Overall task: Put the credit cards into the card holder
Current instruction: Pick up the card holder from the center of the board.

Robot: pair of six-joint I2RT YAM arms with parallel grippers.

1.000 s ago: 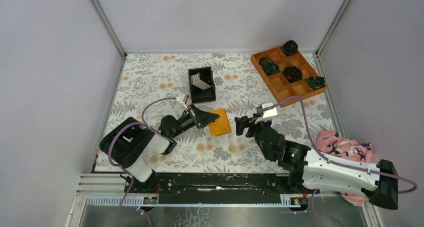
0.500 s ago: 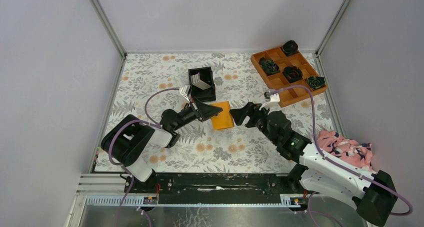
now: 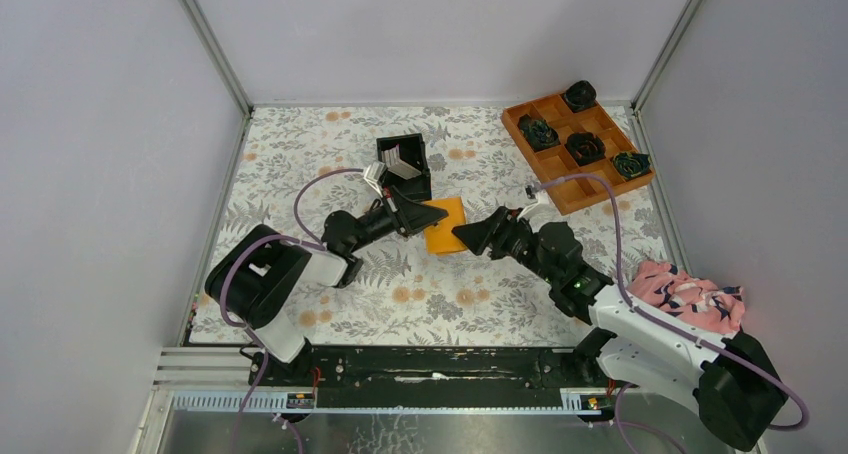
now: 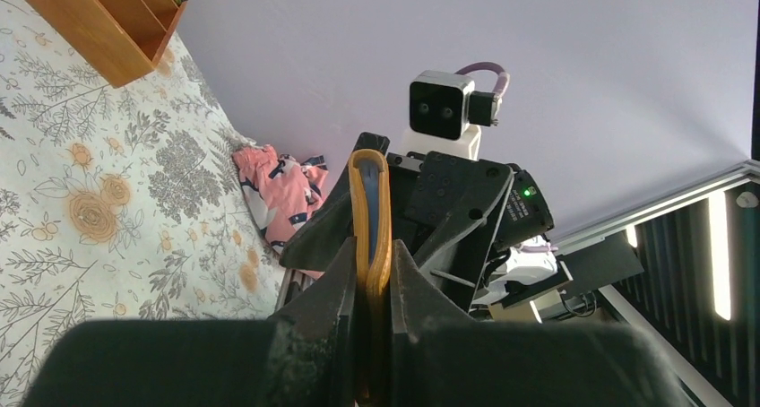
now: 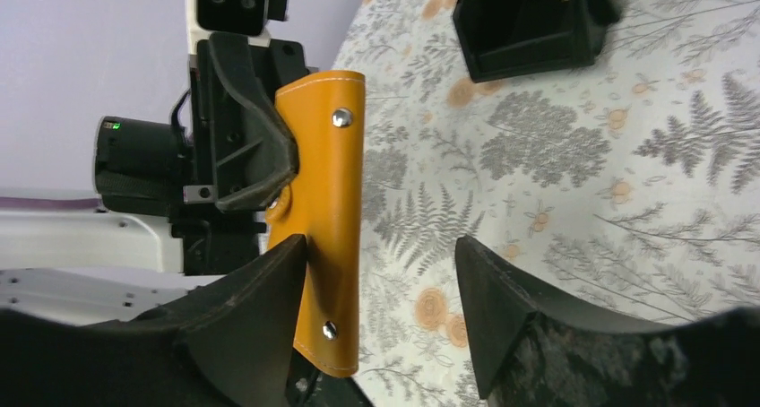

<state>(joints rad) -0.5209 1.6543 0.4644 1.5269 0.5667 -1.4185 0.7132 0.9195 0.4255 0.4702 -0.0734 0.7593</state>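
Observation:
The card holder (image 3: 445,227), an orange-tan folded wallet, hangs well above the table centre, and my left gripper (image 3: 418,217) is shut on its left edge. In the left wrist view the card holder (image 4: 369,210) stands edge-on, its blue lining showing, pinched between my fingers (image 4: 333,290). My right gripper (image 3: 468,236) is open at the holder's right edge. In the right wrist view the card holder (image 5: 324,201) lies against my left finger (image 5: 255,295), with a wide gap to the other finger. The credit cards (image 3: 399,160) stand in the black bin (image 3: 419,172).
An orange compartment tray (image 3: 560,179) with dark rosettes sits at the far right. A pink patterned cloth (image 3: 690,292) lies at the right edge beside my right arm. The black bin (image 5: 529,26) is just beyond the holder. Grey walls enclose the floral table.
My right gripper has swung left and forward until its open jaws reach the card holder. My left gripper has carried the holder slightly further from the arm bases, still shut on it.

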